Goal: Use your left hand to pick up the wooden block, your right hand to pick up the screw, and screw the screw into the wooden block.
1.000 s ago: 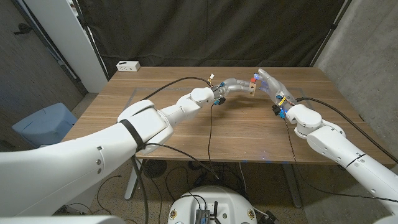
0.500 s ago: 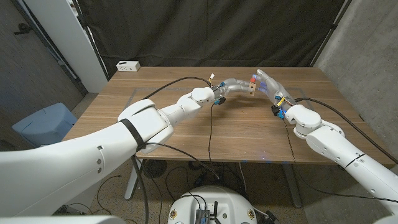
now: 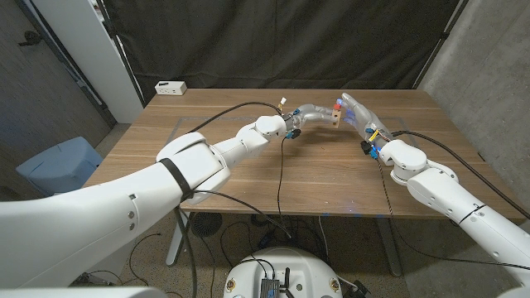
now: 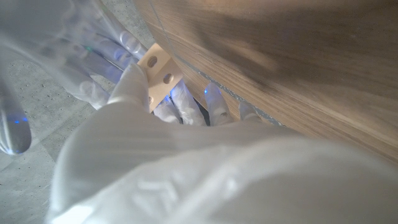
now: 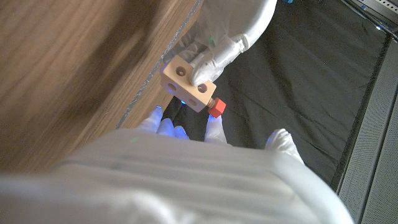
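We see the left hand (image 3: 310,113) gripping the wooden block (image 3: 334,118) above the far middle of the table (image 3: 248,178), its fingers wrapped around the block's side in the right wrist view. The screw (image 5: 216,108), with its red head, sits against one face of the block, and the right hand (image 3: 359,112) reaches in just beside it. Its fingertips do not pinch the screw.

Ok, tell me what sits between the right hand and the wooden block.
The red-headed screw: in the right wrist view it sits against the wooden block, which the left hand holds, with the right hand's fingertips just beyond it.
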`<act>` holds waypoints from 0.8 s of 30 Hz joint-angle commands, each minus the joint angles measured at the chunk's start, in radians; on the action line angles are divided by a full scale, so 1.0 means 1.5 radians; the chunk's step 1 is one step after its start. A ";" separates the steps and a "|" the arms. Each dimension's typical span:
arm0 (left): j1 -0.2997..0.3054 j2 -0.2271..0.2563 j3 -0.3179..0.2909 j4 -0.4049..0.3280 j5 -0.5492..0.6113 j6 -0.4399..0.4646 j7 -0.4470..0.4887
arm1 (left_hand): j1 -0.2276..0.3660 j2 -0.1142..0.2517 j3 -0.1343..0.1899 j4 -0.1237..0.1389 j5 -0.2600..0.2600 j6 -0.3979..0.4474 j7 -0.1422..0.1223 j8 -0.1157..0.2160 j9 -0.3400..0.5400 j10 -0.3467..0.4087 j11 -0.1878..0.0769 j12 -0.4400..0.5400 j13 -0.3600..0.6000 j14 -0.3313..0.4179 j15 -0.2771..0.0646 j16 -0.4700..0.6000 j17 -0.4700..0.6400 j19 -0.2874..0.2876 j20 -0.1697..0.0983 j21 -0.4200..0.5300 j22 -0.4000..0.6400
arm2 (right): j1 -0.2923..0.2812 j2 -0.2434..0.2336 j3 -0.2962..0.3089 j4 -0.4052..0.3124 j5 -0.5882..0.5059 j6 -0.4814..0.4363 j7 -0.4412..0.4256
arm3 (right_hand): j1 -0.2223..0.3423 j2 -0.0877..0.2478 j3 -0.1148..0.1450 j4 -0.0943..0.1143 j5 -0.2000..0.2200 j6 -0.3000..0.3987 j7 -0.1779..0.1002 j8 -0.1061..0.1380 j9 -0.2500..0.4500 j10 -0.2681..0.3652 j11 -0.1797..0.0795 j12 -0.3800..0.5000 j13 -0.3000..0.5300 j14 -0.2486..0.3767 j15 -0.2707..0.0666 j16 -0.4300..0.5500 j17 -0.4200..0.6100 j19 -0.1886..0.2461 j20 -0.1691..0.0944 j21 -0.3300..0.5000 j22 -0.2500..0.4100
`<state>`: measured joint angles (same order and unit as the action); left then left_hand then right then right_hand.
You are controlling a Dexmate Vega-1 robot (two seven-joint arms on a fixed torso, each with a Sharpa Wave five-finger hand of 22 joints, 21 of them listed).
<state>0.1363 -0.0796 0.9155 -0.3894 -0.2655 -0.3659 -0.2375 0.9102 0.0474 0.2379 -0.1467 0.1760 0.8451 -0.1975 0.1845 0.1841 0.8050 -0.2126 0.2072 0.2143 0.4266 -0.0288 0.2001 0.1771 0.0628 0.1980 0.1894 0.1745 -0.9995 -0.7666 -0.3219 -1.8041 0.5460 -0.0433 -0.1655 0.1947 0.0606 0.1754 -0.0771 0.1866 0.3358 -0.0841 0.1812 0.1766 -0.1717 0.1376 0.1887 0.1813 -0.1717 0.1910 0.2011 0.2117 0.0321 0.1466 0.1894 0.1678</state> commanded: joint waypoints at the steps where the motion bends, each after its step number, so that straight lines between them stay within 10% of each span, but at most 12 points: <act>1: 0.003 0.006 0.003 -0.017 0.000 0.012 0.001 | -0.002 0.001 0.006 0.001 0.005 0.008 0.000 0.004 0.002 -0.002 0.000 0.000 -0.001 -0.001 -0.002 -0.001 0.002 0.002 0.003 0.002 0.001 | 0.002 -0.002 -0.003 0.004 0.001 0.001 0.005 | -0.004 0.002 -0.001 0.002 0.006 0.007 0.000 0.003 0.000 -0.018 -0.003 0.003 0.002 -0.064 0.000 0.003 0.003 -0.002 0.002 0.000 0.002; 24: 0.000 0.008 0.009 -0.032 -0.002 0.049 0.010 | -0.001 0.000 0.006 0.000 0.005 0.007 0.000 0.004 0.002 -0.003 0.000 0.000 -0.001 0.000 -0.002 0.000 0.002 0.002 0.004 0.003 0.001 | -0.016 -0.015 0.010 -0.022 0.009 -0.016 -0.010 | -0.005 0.004 0.000 0.001 0.008 0.009 0.000 0.003 0.000 -0.017 -0.003 0.004 0.002 -0.064 0.000 0.003 0.002 0.001 0.004 0.001 0.002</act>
<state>0.1411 -0.0668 0.9253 -0.4323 -0.2648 -0.3188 -0.2310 0.9103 0.0473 0.2390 -0.1456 0.1776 0.8465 -0.1990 0.1845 0.1834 0.8050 -0.2126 0.2072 0.2143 0.4266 -0.0288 0.2001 0.1771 0.0628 0.1980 0.1894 0.1742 -1.0142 -0.7822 -0.3136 -1.8228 0.5564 -0.0601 -0.1726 0.1950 0.0607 0.1755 -0.0771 0.1926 0.3356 -0.0843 0.1804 0.1762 -0.1717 0.1376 0.1887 0.1815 -0.1717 0.1910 0.2011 0.2116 0.0321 0.1466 0.1894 0.1678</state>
